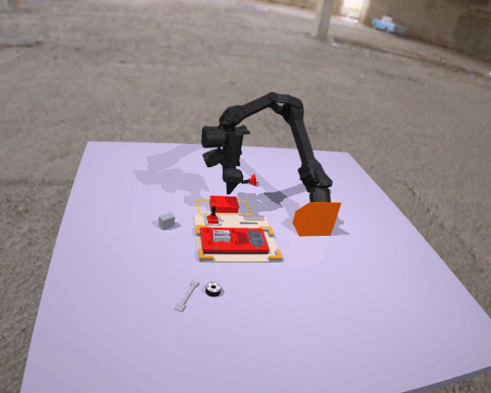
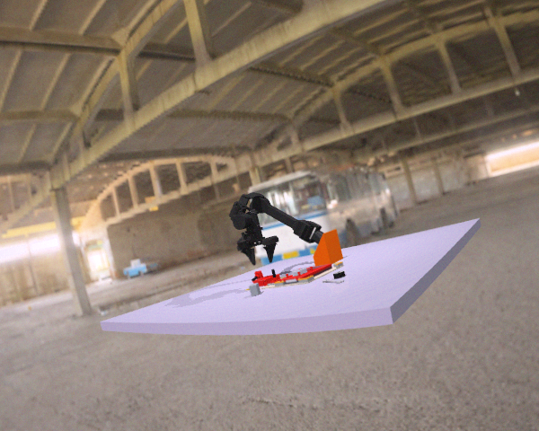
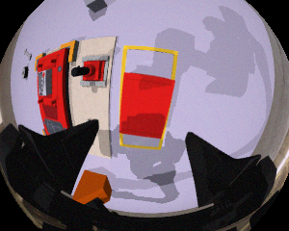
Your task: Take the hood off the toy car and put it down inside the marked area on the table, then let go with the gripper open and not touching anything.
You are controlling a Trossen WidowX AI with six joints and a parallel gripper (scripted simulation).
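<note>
One gripper (image 1: 236,190) (image 2: 261,262) (image 3: 144,130), spread wide and empty, hovers above one red hood (image 1: 223,204) (image 3: 147,107) inside one yellow outline (image 1: 249,206) (image 3: 175,64).

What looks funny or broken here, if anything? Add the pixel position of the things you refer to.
One small red piece with a black stem (image 1: 253,180) (image 2: 257,277) looks tipped on its side, while a similar one (image 1: 213,219) (image 2: 273,272) (image 3: 93,70) stands upright. The red hood (image 1: 223,204) (image 2: 266,280) (image 3: 146,103) is off-centre in its yellow outline (image 1: 197,206) (image 3: 175,64). I see nothing broken.
</note>
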